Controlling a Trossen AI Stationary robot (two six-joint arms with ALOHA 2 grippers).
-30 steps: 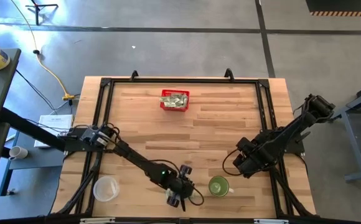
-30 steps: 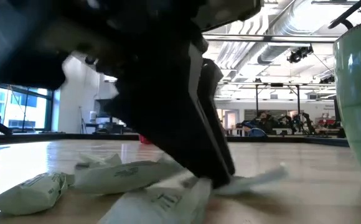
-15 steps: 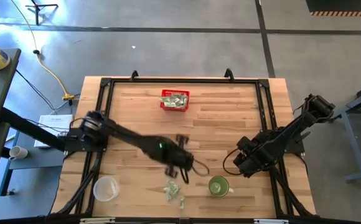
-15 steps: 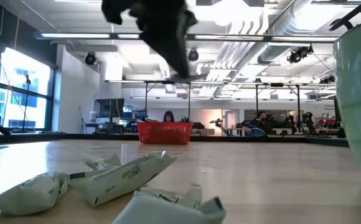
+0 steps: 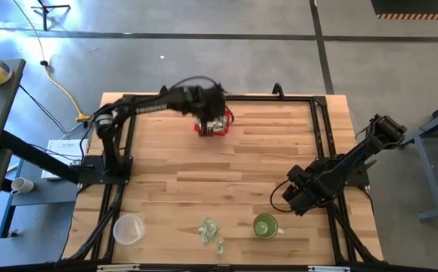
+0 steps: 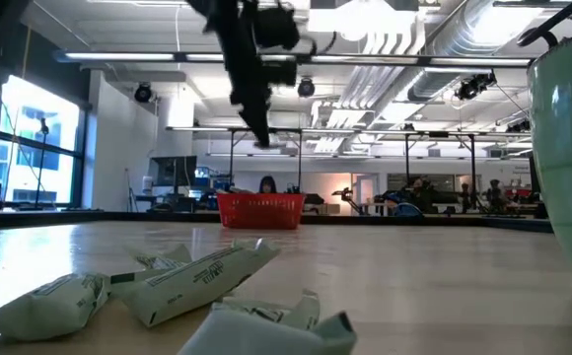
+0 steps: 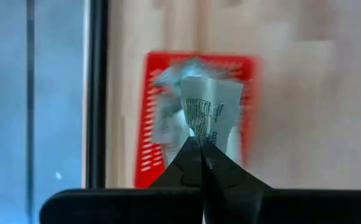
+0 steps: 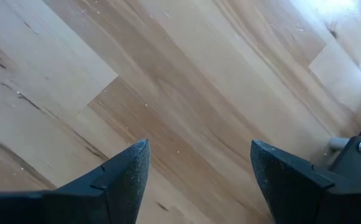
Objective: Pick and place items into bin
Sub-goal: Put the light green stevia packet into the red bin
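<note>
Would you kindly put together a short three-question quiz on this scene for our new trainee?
1. True or false: the left gripper is shut on a paper piece above the red basket.
2. Which stands nearest the loose pieces on the table? A) clear cup B) green cup C) red basket
3. Fill in: the right gripper hangs over bare wood with its fingers ____.

Key: 1 true; 2 B; 3 open
</note>
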